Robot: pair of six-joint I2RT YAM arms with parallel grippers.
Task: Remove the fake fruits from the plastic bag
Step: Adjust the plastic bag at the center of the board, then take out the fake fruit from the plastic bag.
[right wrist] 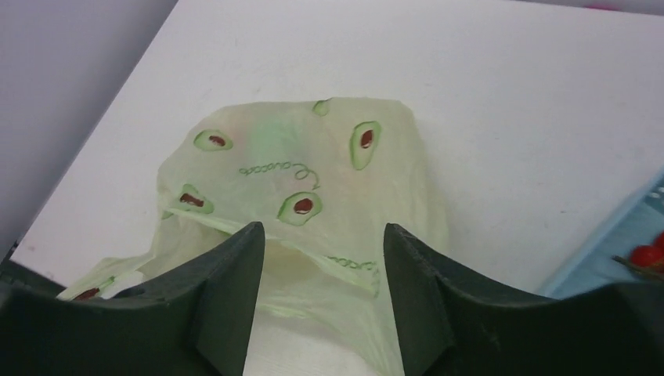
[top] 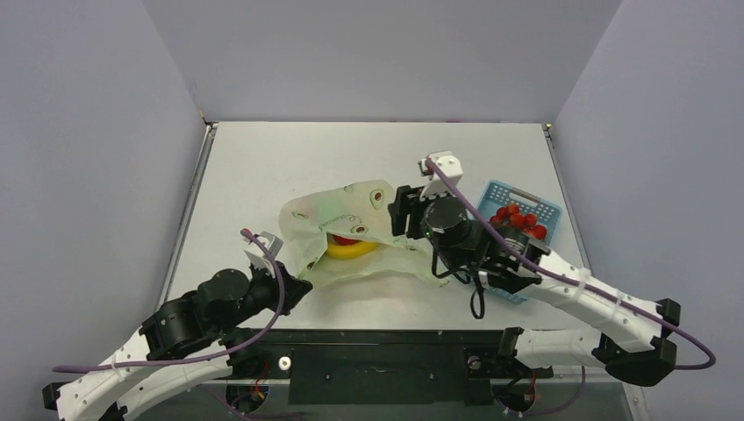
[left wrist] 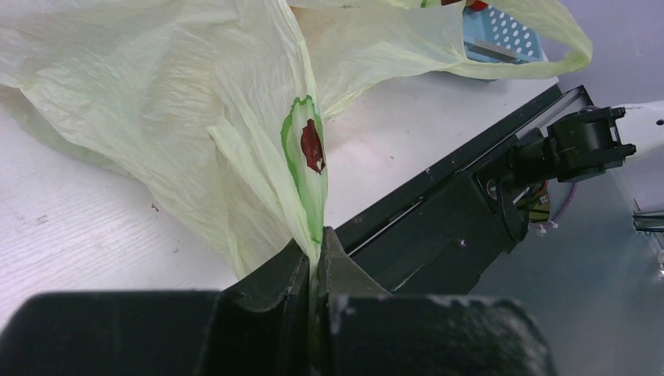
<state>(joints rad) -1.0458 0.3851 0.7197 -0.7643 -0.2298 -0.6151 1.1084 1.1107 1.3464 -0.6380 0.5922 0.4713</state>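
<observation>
The plastic bag (top: 351, 219) lies crumpled near the middle of the white table (top: 263, 167), pale yellow-green with green-ringed brown-red ovals printed on it, its mouth facing the near side. Inside the opening a yellow fruit (top: 353, 249) shows, with a red fruit (top: 346, 238) touching it on its far side; both are still within the bag, partly under its upper layer. To the right of the bag, well apart from its body, stands the blue basket (top: 537, 203), a lattice tray holding a cluster of small red fruits (top: 518, 219) towards its middle; the right arm crosses over its near part. The left gripper (top: 296, 289) sits at the bag's near-left corner, and the left wrist view shows its jaws pressed together on a gathered fold of the film, which rises out of the pinch with one printed oval just above the fingertips (left wrist: 291, 270). The right gripper (top: 399, 210) hovers at the bag's right side; in its wrist view the two fingers (right wrist: 227, 290) stand apart with nothing between them, the bag's printed upper face spread out beyond them and the basket's edge at the far right of that view
</observation>
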